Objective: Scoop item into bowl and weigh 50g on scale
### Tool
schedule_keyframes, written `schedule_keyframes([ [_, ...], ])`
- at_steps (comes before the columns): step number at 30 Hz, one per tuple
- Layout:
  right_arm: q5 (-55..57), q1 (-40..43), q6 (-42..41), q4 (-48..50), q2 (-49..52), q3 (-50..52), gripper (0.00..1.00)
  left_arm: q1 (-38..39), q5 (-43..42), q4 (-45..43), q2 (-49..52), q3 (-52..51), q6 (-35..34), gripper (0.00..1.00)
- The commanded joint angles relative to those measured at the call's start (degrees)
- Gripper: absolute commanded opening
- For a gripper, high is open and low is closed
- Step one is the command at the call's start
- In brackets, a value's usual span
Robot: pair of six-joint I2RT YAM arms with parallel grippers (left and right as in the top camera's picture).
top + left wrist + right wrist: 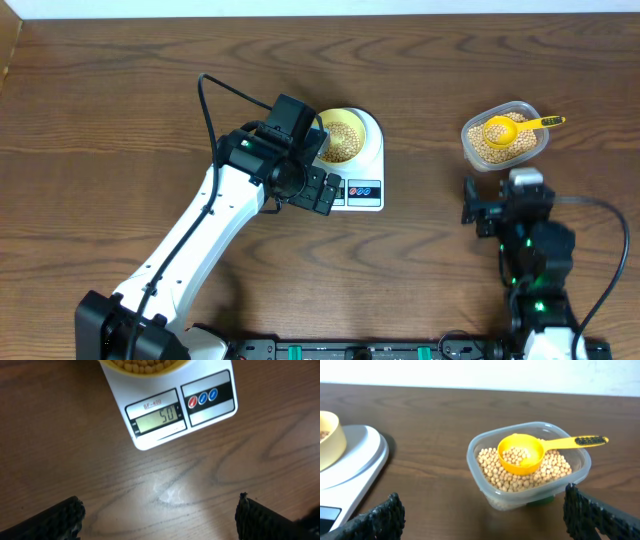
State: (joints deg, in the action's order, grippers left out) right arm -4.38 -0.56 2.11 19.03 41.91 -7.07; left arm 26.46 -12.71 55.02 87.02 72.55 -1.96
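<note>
The white scale (368, 160) stands at mid-table with the pale yellow bowl (340, 135) on its platform, holding tan beans (339, 140). In the left wrist view the scale (165, 415) shows its display (157, 419) reading 50, with the bowl (145, 366) at the top edge. My left gripper (160, 517) is open and empty, hovering over the wood in front of the scale (312, 190). My right gripper (482, 515) is open and empty, just in front of the clear tub (530, 467) of beans (555, 467), where the yellow scoop (522, 455) rests.
The clear tub (503, 137) with the scoop (515, 127) sits at the right, beyond my right arm (520, 215). The scale's edge (355, 460) and the bowl (329, 440) show at the left of the right wrist view. Bare wooden table (420, 270) lies between the arms.
</note>
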Motion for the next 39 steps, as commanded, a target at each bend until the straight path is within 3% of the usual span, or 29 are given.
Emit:
schedule_keyframes([
  [1, -0.2, 0.2, -2.3, 2.7, -4.0, 4.6, 0.99, 0.1, 0.5, 0.0, -0.1, -0.1, -0.7, 0.98],
  [11, 0.0, 0.1, -2.7, -7.2, -16.1, 6.8, 0.99, 0.1, 0.5, 0.0, -0.1, -0.1, -0.7, 0.98],
  [19, 0.3, 0.1, -2.7, -23.1, -33.0, 6.8, 0.99, 0.1, 0.5, 0.0, -0.1, -0.1, -0.7, 0.98],
  [22, 1.0, 0.1, -2.9, -23.1, -41.2, 6.8, 0.99, 0.1, 0.5, 0.0, -0.1, -0.1, -0.7, 0.98],
  [39, 0.9, -0.5, -3.8, -23.1, -41.6, 6.8, 0.99, 0.1, 0.5, 0.0, -0.1, -0.1, -0.7, 0.98],
])
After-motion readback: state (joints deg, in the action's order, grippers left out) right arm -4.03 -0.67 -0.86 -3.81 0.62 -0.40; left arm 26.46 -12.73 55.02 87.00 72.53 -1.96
